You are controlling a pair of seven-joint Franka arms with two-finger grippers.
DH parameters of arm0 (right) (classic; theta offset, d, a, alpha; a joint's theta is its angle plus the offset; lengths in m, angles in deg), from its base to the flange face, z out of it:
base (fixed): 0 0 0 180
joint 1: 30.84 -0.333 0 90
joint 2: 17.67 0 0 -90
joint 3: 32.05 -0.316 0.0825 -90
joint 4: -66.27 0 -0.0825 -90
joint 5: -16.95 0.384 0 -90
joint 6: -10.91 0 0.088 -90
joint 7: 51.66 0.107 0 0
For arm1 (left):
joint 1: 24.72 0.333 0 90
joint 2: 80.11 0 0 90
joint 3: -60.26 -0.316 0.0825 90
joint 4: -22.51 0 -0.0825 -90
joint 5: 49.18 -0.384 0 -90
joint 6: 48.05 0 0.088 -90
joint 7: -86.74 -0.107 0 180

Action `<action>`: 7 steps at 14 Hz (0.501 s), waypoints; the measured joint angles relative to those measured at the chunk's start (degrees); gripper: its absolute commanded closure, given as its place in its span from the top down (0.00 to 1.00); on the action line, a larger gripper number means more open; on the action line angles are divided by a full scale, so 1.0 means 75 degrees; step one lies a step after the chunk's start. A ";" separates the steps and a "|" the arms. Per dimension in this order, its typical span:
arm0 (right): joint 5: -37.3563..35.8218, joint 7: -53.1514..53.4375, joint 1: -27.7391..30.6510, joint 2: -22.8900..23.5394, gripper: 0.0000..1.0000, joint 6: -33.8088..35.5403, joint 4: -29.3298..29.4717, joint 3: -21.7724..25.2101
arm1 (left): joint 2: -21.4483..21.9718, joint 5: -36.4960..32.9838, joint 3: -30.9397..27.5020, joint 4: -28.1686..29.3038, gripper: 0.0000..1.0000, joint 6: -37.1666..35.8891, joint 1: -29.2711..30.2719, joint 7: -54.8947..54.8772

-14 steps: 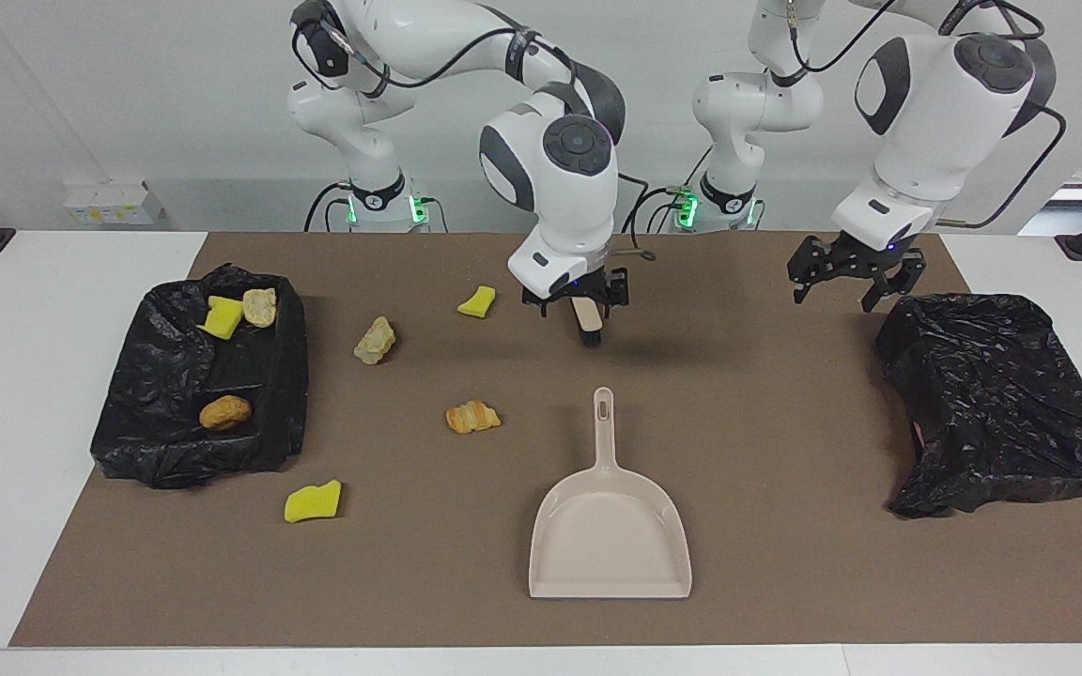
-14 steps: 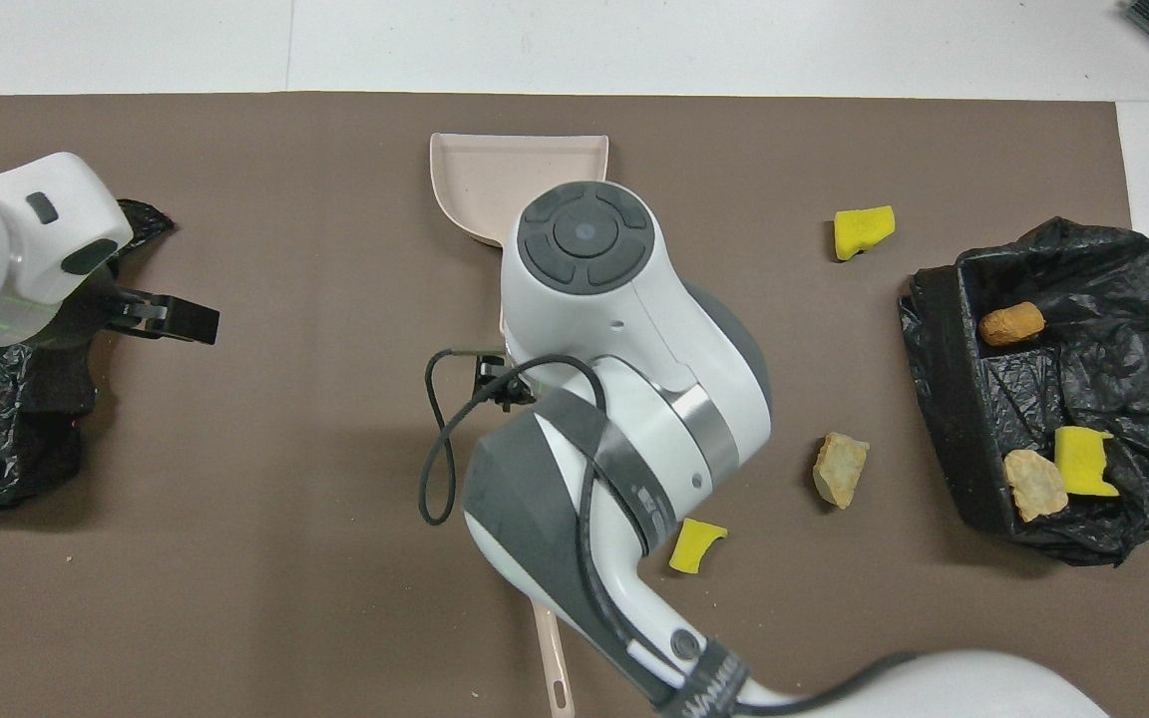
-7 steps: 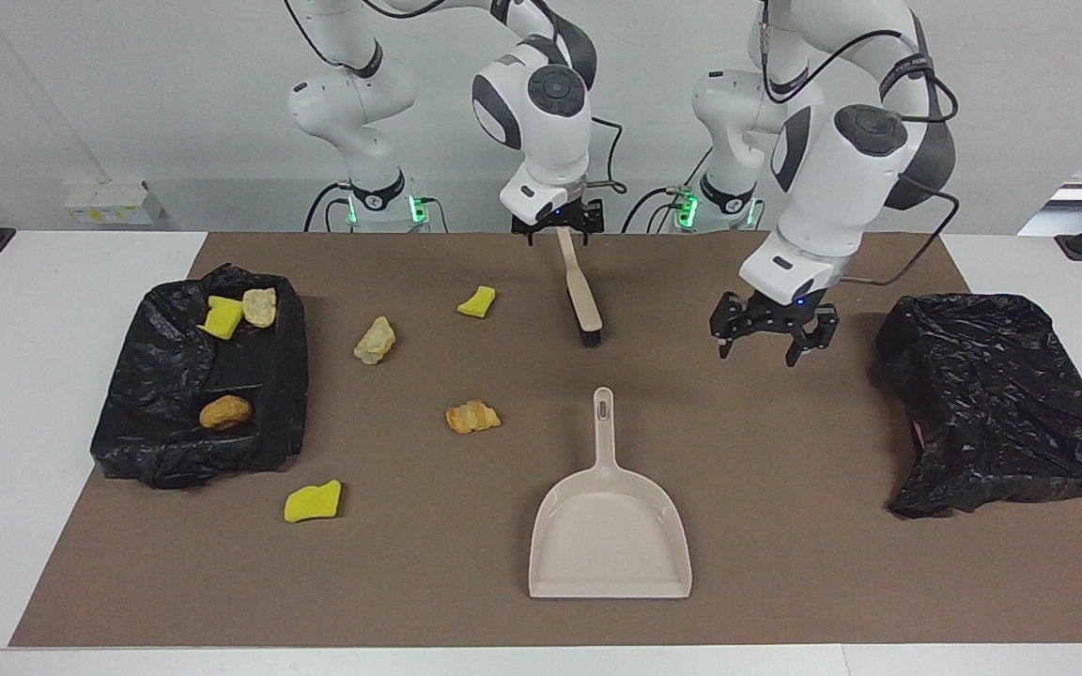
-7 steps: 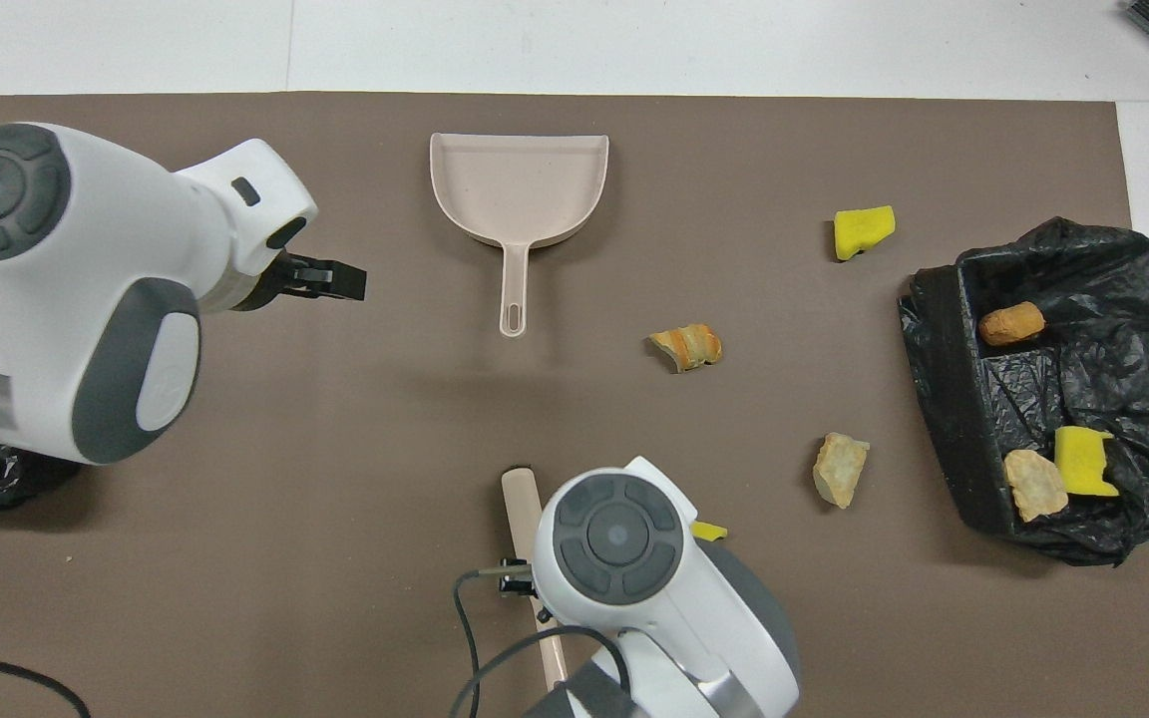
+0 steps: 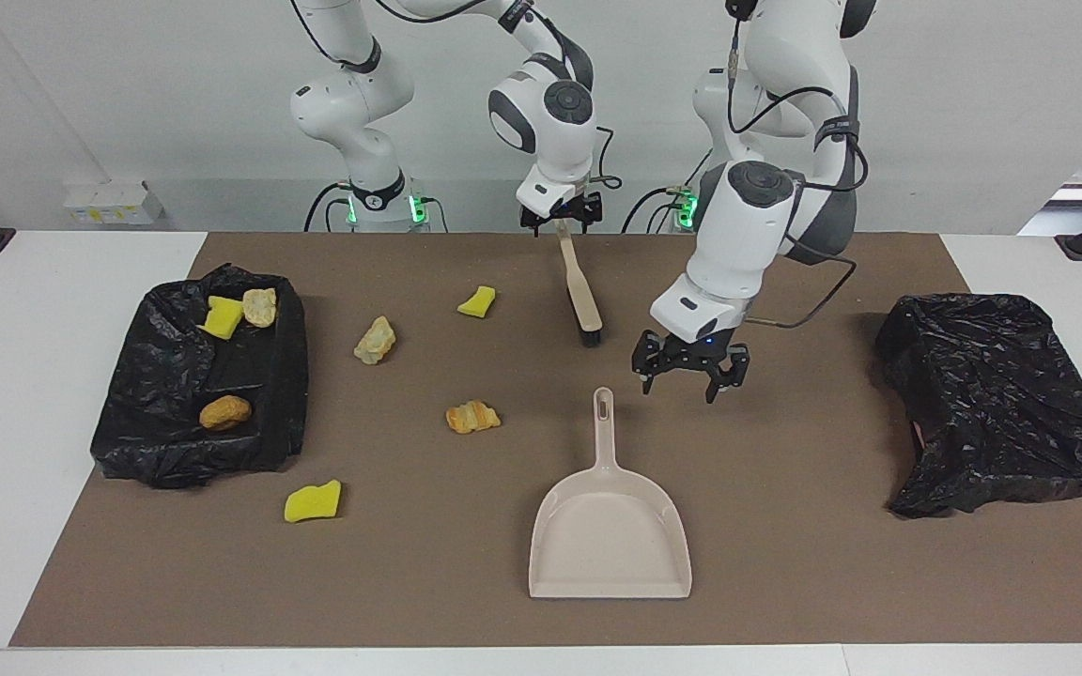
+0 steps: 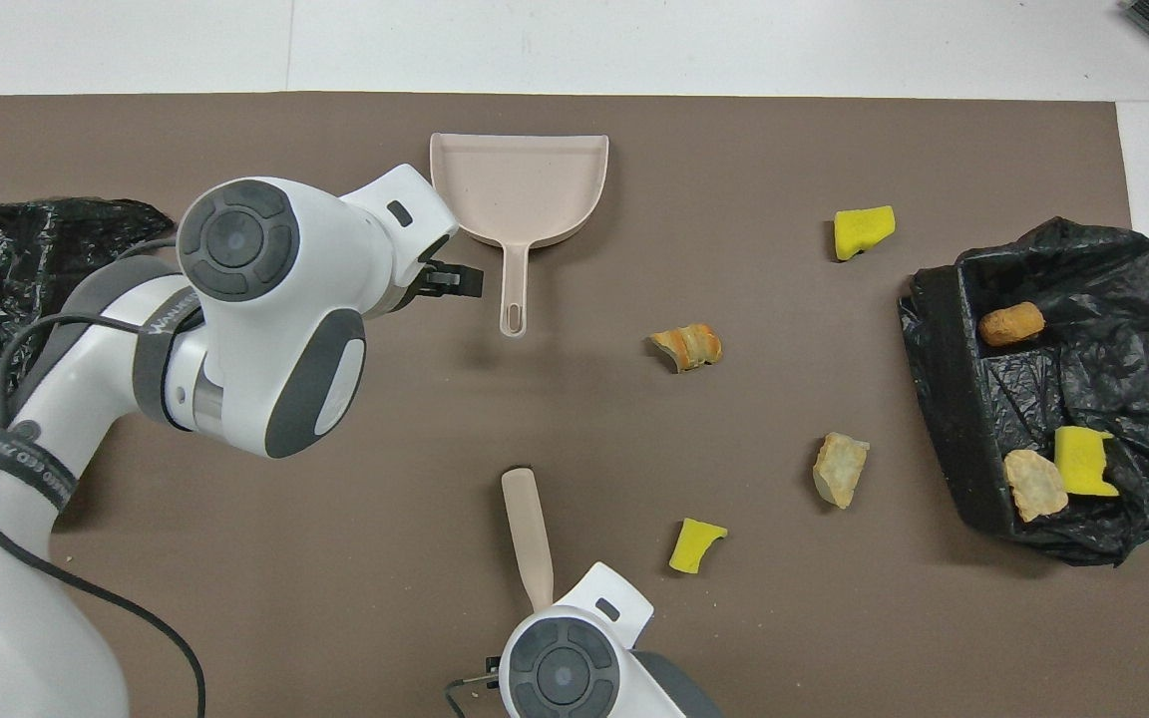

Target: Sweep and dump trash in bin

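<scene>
My left gripper hangs with its fingers spread apart and nothing between them, over the brown mat just beside the handle of the beige dustpan, toward the left arm's end of the table; in the overhead view its dark fingertips show next to that handle without touching it. The dustpan lies flat on the mat, handle pointing toward me and open mouth facing away. My right gripper hangs open over the handle end of a small beige brush, which lies flat so that the dark bristle end rests on the mat, nearer to me than the dustpan. Four bits of trash lie loose on the mat: a yellow sponge scrap beside the brush, a tan bread lump, an orange croissant-like piece beside the dustpan handle, and a second yellow sponge farthest from me. Toward the right arm's end sits a bin lined with a black bag, holding a yellow sponge, a pale lump and a brown roll. A second black bag lies crumpled at the left arm's end of the table.
</scene>
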 measured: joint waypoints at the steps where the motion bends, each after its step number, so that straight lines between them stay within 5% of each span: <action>1: 0.0001 0.0008 -0.0096 0.0116 0.86 -0.0210 -0.0061 0.0003 | -0.0114 0.0000 0.0001 0.0000 1.00 0.0178 -0.0131 0.0087; 2: 0.0003 0.0009 -0.0196 0.0221 0.63 -0.0358 -0.0081 0.0002 | -0.0221 0.0000 0.0003 0.0000 1.00 0.0294 -0.0240 0.0126; 3: 0.0004 0.0015 -0.0259 0.0279 0.25 -0.0402 -0.0081 0.0003 | -0.0299 0.0000 0.0001 0.0000 1.00 0.0360 -0.0305 0.0141; 4: 0.0004 0.0015 -0.0284 0.0287 0.04 -0.0405 -0.0081 0.0004 | -0.0362 0.0000 -0.0002 0.0001 1.00 0.0410 -0.0365 0.0144; 7: 0.0004 0.0145 -0.0306 0.0273 0.00 -0.0406 -0.0053 0.0007 | -0.0566 -0.0001 0.0001 0.0002 1.00 0.0634 -0.0587 0.0423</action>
